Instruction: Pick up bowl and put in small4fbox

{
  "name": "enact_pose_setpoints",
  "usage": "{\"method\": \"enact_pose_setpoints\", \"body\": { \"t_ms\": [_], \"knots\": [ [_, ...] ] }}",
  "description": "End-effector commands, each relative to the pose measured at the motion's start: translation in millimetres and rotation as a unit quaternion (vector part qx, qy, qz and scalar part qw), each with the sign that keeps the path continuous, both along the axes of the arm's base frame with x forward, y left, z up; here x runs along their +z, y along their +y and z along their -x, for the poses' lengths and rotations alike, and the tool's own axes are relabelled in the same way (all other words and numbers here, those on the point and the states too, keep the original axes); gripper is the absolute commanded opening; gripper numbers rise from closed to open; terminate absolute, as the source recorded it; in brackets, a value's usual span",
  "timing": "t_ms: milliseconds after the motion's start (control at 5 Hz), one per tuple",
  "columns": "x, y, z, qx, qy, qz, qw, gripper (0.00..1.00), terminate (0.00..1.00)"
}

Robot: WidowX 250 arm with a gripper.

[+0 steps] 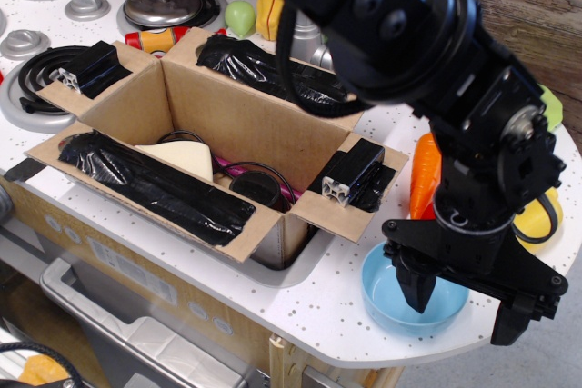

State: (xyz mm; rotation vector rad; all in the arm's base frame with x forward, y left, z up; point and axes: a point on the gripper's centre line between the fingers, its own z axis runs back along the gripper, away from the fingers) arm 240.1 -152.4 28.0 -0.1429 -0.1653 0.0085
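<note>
The small4fbox fills the left and centre of the frame, sunk into the table, its four flaps folded out flat and each carrying a black taped block. Inside it, toward the lower part of the cavity, I see a cream-coloured piece, a dark round thing and a streak of pink beside that; the far inner walls are bare cardboard and the upper part of the cavity looks open. The bowl sits at the lower right of the frame, light blue, upright, near the table's rounded front edge and just right of the box's nearest flap corner; most of it shows, since my gripper covers only its upper right part, and the part of its inside that I can see holds nothing. Behind it, toward the right edge, lie an orange carrot, a yellow piece and a green one, close together. My hand hangs over the bowl with its two fingers spread wide: the left finger points down into the bowl's hollow, the right finger is outside the rim on the right. Whether either finger touches the bowl I cannot tell; I am pinching nothing.
</note>
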Motion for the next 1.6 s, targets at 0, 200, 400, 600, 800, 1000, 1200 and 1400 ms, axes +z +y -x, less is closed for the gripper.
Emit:
{"method": "enact_pose_setpoints", "body": {
  "t_ms": [0, 200, 400, 600, 800, 1000, 1200, 1400],
  "knots": [
    [-15.9, -2.9, -10.9, 0.020, -0.015, 0.010, 0.9996, 1.00, 0.00],
    [-23.3, -3.9, -13.6, 0.032, -0.014, 0.016, 0.9993, 0.00, 0.00],
    [-25.5, -7.6, -24.2, 0.035, -0.013, 0.018, 0.9991, 0.00, 0.00],
    [-13.0, -12.3, -26.1, 0.048, 0.003, 0.017, 0.9987, 0.00, 0.00],
    [12.0, -18.8, -19.2, 0.069, 0.026, 0.005, 0.9972, 0.00, 0.00],
    [46.3, -13.2, 5.9, 0.089, 0.055, -0.013, 0.9944, 0.00, 0.00],
    [77.3, 2.6, 16.0, 0.090, 0.056, -0.061, 0.9925, 0.00, 0.00],
    [92.0, 33.7, 7.3, 0.061, 0.031, -0.096, 0.9931, 0.00, 0.00]
  ]
}}
